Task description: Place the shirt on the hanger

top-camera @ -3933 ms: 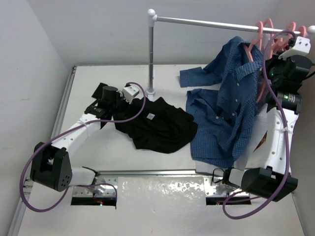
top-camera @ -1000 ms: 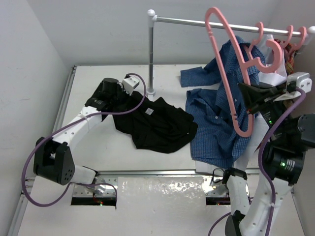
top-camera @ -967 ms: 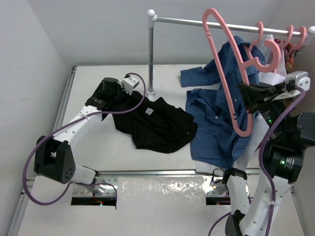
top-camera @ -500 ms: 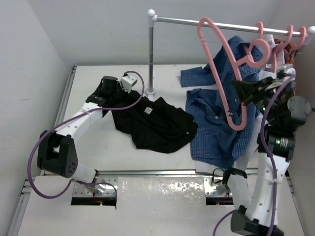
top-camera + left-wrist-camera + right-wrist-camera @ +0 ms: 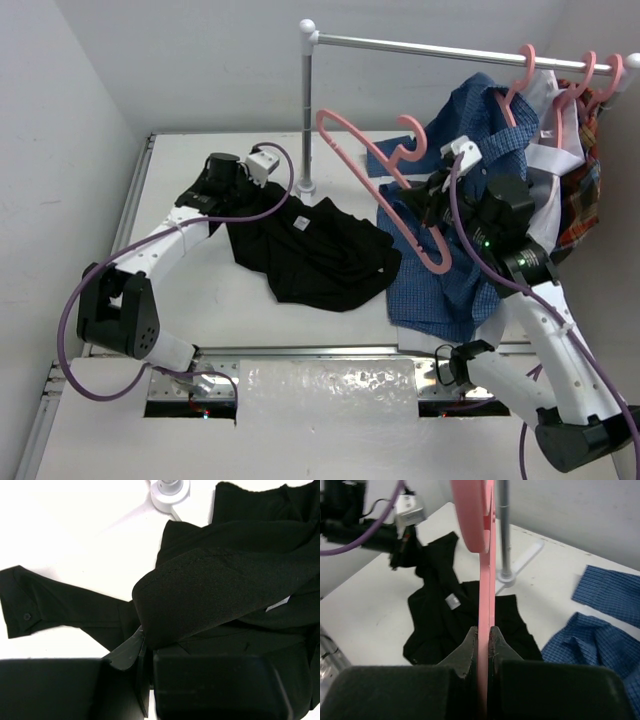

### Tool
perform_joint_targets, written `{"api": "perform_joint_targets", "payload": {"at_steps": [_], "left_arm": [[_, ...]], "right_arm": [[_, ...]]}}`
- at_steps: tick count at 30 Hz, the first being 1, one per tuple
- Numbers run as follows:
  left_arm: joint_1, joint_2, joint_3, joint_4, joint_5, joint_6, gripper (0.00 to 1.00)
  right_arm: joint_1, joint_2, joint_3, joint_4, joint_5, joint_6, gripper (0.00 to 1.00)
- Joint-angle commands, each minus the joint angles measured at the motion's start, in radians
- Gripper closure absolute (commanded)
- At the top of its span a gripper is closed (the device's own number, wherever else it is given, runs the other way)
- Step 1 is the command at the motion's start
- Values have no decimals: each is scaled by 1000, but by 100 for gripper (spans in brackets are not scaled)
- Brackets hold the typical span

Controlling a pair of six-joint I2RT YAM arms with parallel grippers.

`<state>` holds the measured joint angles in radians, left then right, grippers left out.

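Observation:
The black shirt point(image 5: 320, 255) lies crumpled on the white table left of centre, its white neck label point(image 5: 302, 224) facing up. My left gripper point(image 5: 232, 200) is shut on a fold at the shirt's left edge point(image 5: 220, 580). My right gripper point(image 5: 432, 198) is shut on a salmon-pink hanger point(image 5: 385, 190) and holds it in the air, off the rail, above the table between the black shirt and the blue shirt. In the right wrist view the hanger bar point(image 5: 486, 580) runs straight up from between the jaws, with the black shirt point(image 5: 450, 620) below.
A metal rail point(image 5: 430, 44) on a post point(image 5: 306, 110) with a round base point(image 5: 170, 492) stands at the back. A blue button-up shirt point(image 5: 455, 230) hangs from it onto the table. More pink hangers point(image 5: 590, 75) and a plaid garment point(image 5: 582, 195) hang at the right end.
My right arm lifted a pink hanger off the rail and swung it down and left, towards the black shirt. My left gripper stayed on the shirt's left edge.

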<state>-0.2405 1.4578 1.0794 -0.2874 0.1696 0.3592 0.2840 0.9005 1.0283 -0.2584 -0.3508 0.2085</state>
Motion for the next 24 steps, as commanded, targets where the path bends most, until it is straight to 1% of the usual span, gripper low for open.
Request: {"api": "perform_joint_targets", "payload": {"at_steps": [1,4,9,15,23,24], "left_arm": [[13,13,36,45,5,-22,100],[13,22,43,42,2,-29,100],[15,26,51,39,-10,-26,100],[15,19,51,34,-15,-28,100],[15,27,65,31,-19,-32,100],[15,30,68,30,-19,-34,100]], "right_arm": [[49,-17,-60,59,-83,-40,100],[107,-18,-129,80,-111,-64,100],[196,21,-200,109,-65,-77,100],[303,87,-220,105,-24,-113,100],[325,80,-255,137,44,-86,100],[328,77,-260,139,35,-87,100]]}}
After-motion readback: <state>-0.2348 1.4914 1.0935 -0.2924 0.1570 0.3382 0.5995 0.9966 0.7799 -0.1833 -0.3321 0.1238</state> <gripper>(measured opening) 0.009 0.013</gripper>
